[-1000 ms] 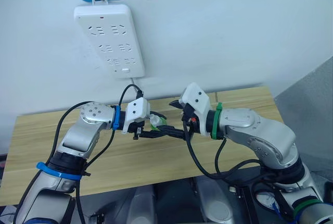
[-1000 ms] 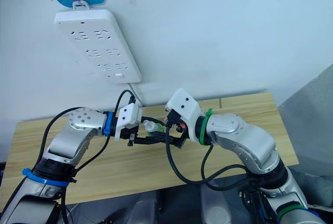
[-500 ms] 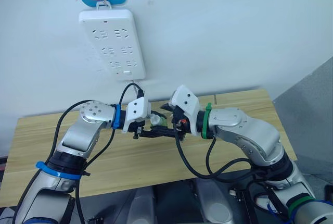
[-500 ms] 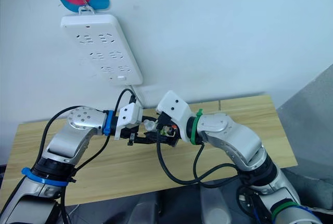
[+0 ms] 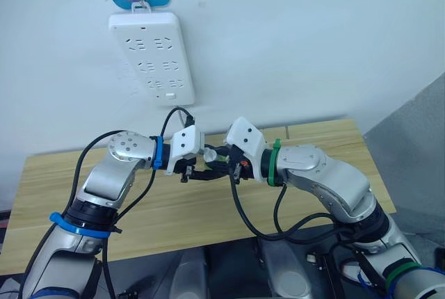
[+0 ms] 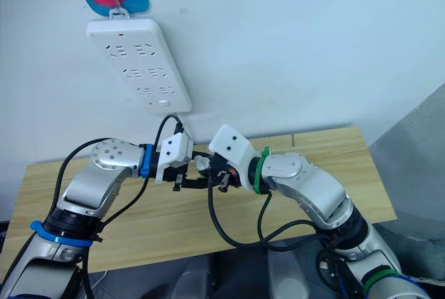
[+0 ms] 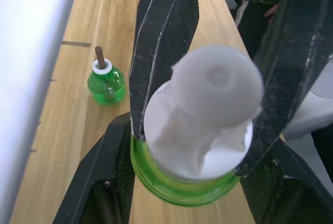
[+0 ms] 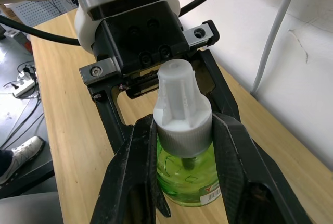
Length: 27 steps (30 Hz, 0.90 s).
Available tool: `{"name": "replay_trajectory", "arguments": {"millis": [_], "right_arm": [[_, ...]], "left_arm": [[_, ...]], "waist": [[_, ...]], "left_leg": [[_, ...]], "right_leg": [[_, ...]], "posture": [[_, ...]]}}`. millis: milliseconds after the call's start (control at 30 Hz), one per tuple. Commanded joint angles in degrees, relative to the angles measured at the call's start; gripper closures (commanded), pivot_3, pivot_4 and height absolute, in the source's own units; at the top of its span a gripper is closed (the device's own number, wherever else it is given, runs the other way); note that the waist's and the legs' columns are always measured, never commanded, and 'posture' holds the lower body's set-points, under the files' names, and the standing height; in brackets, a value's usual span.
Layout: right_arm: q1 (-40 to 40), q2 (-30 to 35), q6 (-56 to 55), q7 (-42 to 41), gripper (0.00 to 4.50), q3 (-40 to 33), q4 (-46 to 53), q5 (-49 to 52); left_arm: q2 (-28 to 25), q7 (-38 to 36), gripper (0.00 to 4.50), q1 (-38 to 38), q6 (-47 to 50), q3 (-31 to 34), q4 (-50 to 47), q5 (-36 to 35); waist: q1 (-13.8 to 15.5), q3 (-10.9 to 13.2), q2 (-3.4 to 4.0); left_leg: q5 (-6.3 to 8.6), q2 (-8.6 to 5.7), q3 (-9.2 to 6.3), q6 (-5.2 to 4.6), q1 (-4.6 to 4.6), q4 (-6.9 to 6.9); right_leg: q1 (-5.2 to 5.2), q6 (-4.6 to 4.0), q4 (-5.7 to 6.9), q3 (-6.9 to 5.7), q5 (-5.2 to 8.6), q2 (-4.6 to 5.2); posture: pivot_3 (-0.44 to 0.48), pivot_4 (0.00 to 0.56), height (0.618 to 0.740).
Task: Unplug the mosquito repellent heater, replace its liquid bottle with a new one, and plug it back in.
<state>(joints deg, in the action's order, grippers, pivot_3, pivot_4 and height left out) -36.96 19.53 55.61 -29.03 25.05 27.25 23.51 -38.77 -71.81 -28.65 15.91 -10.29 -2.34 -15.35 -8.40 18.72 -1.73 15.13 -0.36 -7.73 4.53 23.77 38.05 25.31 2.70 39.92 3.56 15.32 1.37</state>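
Gripping green bottle (image 8: pixel 188 174) with white cap (image 7: pixel 205 114) above table (image 5: pixel 55 181) | left gripper (image 7: pixel 187 146) clamped on it | right gripper (image 8: pixel 182 177) clamped too | spare bottle (image 7: pixel 106 83) on table | heater unseen

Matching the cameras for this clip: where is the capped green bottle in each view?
Left eye view: capped green bottle just left of centre, where the two arms meet.
Right eye view: left of centre, at the same meeting point.
Left wrist view: middle, cap towards camera, between black fingers.
Right wrist view: middle, upright between fingers.
Shared landmark: the wooden table behind it.
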Motion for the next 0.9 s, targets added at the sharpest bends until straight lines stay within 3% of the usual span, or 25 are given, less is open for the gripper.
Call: {"name": "replay_trajectory", "arguments": {"millis": [33, 267, 400, 667, 900], "right_arm": [[0.8, -0.8, -1.5, -0.6, 3.38, -1.3, 2.2, 0.3], [1.7, -0.5, -1.6, -1.1, 3.38, -2.9, 3.1, 0.8], [2.2, -0.5, -1.7, -1.1, 3.38, -4.2, 3.5, 1.2], [3.6, -3.1, 0.4, -0.5, 3.38, -11.0, 4.3, 5.6], [4.5, -2.3, 1.4, -2.1, 3.38, -15.4, 5.7, 10.5]], "left_arm": [[1.1, 0.8, 2.23, 0.4, 0.7, 3.8, -2.7, -4.6], [0.1, -0.5, 0.06, 2.1, -1.5, 4.7, -1.2, -4.5], [-0.1, -0.5, 0.00, 3.3, -2.1, 6.0, -0.7, -5.7], [1.6, 3.9, 0.00, 6.3, 7.5, 10.0, -3.4, -13.0], [2.1, 6.2, 0.00, 2.7, 15.5, 10.7, -6.6, -18.2]], "waist": [[0.0, -0.2, 0.02], [0.0, -1.4, 0.00], [0.0, -1.9, 0.04], [-0.2, -2.5, 0.03], [-0.3, -3.0, 0.06]], "left_leg": [[0.00, 0.00, -0.01, 0.00, -0.01, 0.02], [-0.01, -0.02, -0.01, 0.01, -0.02, -0.03], [-0.01, -0.01, -0.01, 0.01, -0.03, -0.02], [0.00, -0.01, -0.02, 0.00, -0.03, -0.02], [-0.01, -0.02, -0.03, 0.01, -0.04, -0.01]], "right_leg": [[0.00, 0.00, 0.03, -0.01, -0.01, -0.02], [0.01, -0.02, 0.01, -0.02, -0.02, -0.08], [0.01, -0.02, 0.02, -0.01, -0.02, -0.08], [0.00, -0.02, 0.03, -0.02, -0.02, -0.08], [-0.01, -0.02, 0.04, -0.02, -0.02, -0.08]], "posture": [[-0.196, 0.226, 0.740], [-0.195, 0.216, 0.740], [-0.197, 0.213, 0.740], [-0.200, 0.202, 0.740], [-0.203, 0.194, 0.740]]}}
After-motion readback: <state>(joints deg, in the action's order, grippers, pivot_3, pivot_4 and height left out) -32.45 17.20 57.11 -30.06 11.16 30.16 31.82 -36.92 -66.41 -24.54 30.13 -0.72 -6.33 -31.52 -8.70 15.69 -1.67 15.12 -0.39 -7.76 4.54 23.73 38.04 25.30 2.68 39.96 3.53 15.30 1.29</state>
